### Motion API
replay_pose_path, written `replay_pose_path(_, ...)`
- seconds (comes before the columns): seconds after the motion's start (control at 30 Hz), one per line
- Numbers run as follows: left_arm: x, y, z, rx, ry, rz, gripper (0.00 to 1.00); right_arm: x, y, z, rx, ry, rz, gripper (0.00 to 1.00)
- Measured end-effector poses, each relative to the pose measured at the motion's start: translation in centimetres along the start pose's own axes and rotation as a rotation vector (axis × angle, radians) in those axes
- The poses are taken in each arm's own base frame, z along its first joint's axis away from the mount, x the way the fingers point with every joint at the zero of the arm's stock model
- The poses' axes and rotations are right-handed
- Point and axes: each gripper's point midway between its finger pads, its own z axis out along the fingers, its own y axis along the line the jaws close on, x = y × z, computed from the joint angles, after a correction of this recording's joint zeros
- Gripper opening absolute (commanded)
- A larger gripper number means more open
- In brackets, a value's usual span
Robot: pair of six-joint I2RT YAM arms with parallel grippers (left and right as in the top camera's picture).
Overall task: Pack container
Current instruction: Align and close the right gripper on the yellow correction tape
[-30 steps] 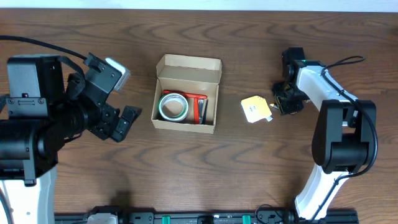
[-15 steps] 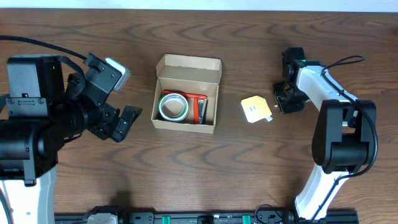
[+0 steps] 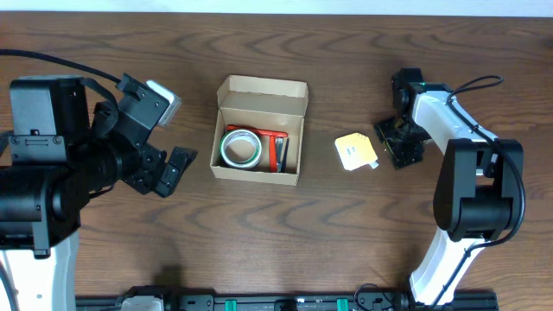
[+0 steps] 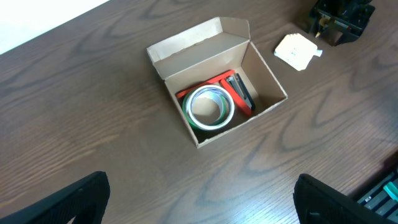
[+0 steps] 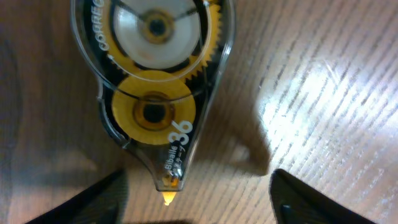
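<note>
The box (image 3: 257,175) stands on the table (image 3: 346,233) near the middle of the overhead view, between the two arms and apart from both. Its lid flap is open and stands up along the far edge. Inside the box, a tape roll (image 3: 225,151) lies flat against the left side, with a red item (image 3: 276,138) under and beside it and a black item (image 3: 281,157) on the red one; neither can be identified. To the right of the box and separate from it, a dispenser (image 3: 355,151) lies flat on the table. The right wrist view shows its clear casing, yellow gears and printed "36", with its pointed tip directed toward the bottom of the picture. The right gripper (image 3: 399,142) is low over the dispenser. Its fingers (image 5: 93,199) are spread wide, one on each side of the tip, and they do not touch the casing and hold nothing. The left gripper (image 4: 202,202) hangs above the table to the left of the box, aimed toward it. Its fingers (image 4: 68,202) are fully spread with only bare table between them. The left wrist view takes in the whole box, its contents, the dispenser and the right gripper at the upper right corner.
</note>
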Motion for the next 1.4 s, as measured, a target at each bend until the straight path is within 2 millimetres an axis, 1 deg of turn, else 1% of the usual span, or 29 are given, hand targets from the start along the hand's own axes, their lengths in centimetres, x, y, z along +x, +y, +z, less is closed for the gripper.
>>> replay_pose_path(0.1, 0.0, 0.0, 0.0, 0.000, 0.000, 0.000, 0.95, 0.2, -1.1, -0.2, 0.041, 0.014, -0.012, 0.89)
replay_pose_path(0.17, 0.0, 0.0, 0.0, 0.000, 0.000, 0.000, 0.95, 0.2, -1.6, -0.3, 0.059, 0.020, -0.020, 0.90)
replay_pose_path(0.3, 0.0, 0.0, 0.0, 0.000, 0.000, 0.000, 0.95, -1.3, -2.1, -0.6, 0.047, 0.017, -0.008, 0.91)
replay_pose_path(0.33, 0.0, 0.0, 0.0, 0.000, 0.000, 0.000, 0.95, -1.9, -2.1, -0.8, 0.039, 0.014, 0.003, 0.92)
replay_pose_path(0.4, 0.0, 0.0, 0.0, 0.000, 0.000, 0.001, 0.95, -2.9, -2.0, -0.9, 0.017, 0.001, 0.012, 0.92)
replay_pose_path(0.53, 0.0, 0.0, 0.0, 0.000, 0.000, 0.000, 0.95, -4.6, -1.1, -1.0, -0.039, -0.029, 0.007, 0.92)
replay_pose_path(0.67, 0.0, 0.0, 0.0, 0.000, 0.000, 0.000, 0.95, -5.0, -0.3, -1.0, -0.071, -0.050, -0.011, 0.92)
replay_pose_path(0.9, 0.0, 0.0, 0.0, 0.000, 0.000, 0.000, 0.95, -5.7, -0.4, -1.1, -0.059, -0.086, -0.017, 0.91)
replay_pose_path(1.13, 0.0, 0.0, 0.0, 0.000, 0.000, 0.000, 0.95, -6.4, -0.7, -1.1, -0.040, -0.127, -0.018, 0.93)
replay_pose_path(1.23, 0.0, 0.0, 0.0, 0.000, 0.000, 0.000, 0.95, -6.7, -0.4, -1.1, -0.055, -0.143, -0.015, 0.93)
replay_pose_path(1.33, 0.0, 0.0, 0.0, 0.000, 0.000, 0.000, 0.95, -6.9, 0.0, -0.9, -0.075, -0.157, -0.015, 0.91)
replay_pose_path(1.4, 0.0, 0.0, 0.0, 0.000, 0.000, 0.000, 0.95, -6.9, -0.1, -0.6, -0.074, -0.159, -0.019, 0.89)
